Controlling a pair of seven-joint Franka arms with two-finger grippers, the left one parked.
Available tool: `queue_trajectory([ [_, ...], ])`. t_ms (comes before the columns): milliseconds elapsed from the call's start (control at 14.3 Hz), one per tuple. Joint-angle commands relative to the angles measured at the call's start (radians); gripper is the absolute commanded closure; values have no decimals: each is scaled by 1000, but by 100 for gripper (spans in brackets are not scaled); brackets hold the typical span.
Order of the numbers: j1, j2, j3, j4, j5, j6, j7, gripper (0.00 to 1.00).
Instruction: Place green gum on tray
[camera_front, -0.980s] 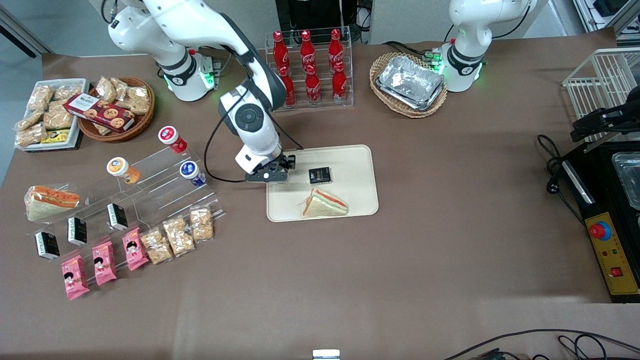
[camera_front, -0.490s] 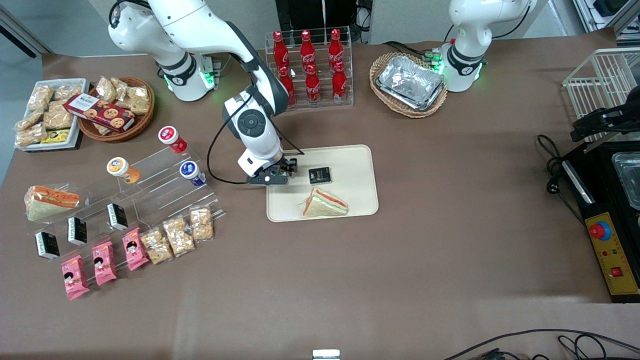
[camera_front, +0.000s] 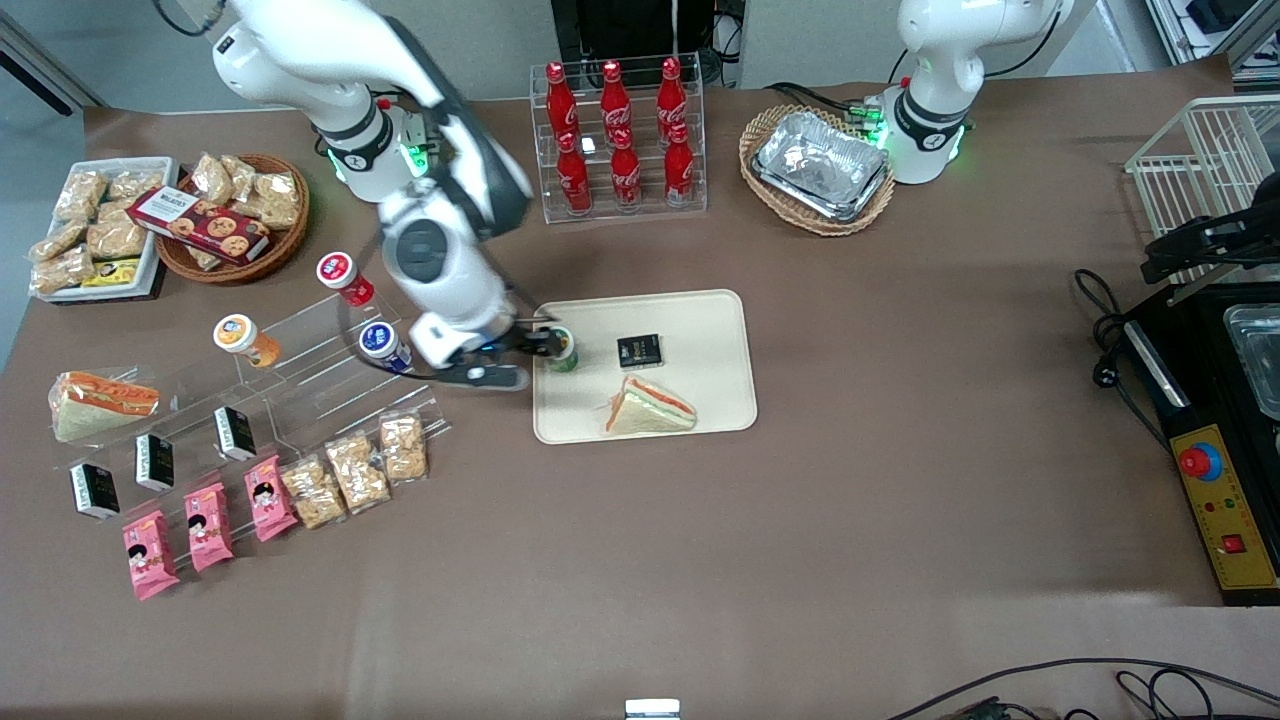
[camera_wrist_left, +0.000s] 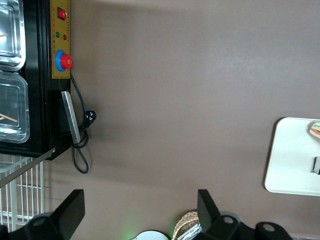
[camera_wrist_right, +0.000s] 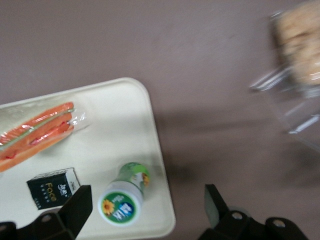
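Note:
The green gum (camera_front: 562, 348) stands upright on the cream tray (camera_front: 700, 330), close to the tray edge nearest the working arm's end. In the right wrist view its white lid with green print (camera_wrist_right: 120, 207) faces the camera. My right gripper (camera_front: 520, 361) is open and empty, over that tray edge beside the gum. In the wrist view the gripper (camera_wrist_right: 146, 196) has its fingers wide apart, and neither touches the gum. The tray also shows in the right wrist view (camera_wrist_right: 115, 130) and the left wrist view (camera_wrist_left: 295, 155).
A wrapped sandwich (camera_front: 650, 408) and a small black box (camera_front: 638, 350) lie on the tray. An acrylic stand toward the working arm's end holds blue (camera_front: 383, 345), orange (camera_front: 243, 338) and red (camera_front: 345, 278) bottles. A cola rack (camera_front: 620, 130) and a foil-tray basket (camera_front: 818, 165) stand farther away.
The right arm has risen a little at the tray's edge. The green gum, hidden under the gripper before, now stands free on the tray.

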Motion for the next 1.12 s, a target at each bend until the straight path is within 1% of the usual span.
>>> queue_trajectory([
  [0, -106, -151, -8, -5, -102, -153, -53, 0],
  [70, -142, -184, -6, -4, -152, -190, -59, 0],
  [140, -175, -214, -6, 7, -183, -222, -80, 0],
  [280, -266, -251, -9, 56, -192, -337, -174, 0],
  [420, -367, -255, -9, 142, -191, -422, -273, 0],
  [630, -473, -242, -9, 283, -192, -583, -376, 0],
  [770, -505, -209, -12, 393, -192, -675, -395, 0],
  [980, -509, -142, -31, 551, -194, -781, -397, 0],
  [1050, -509, -131, -32, 568, -194, -796, -395, 0],
])
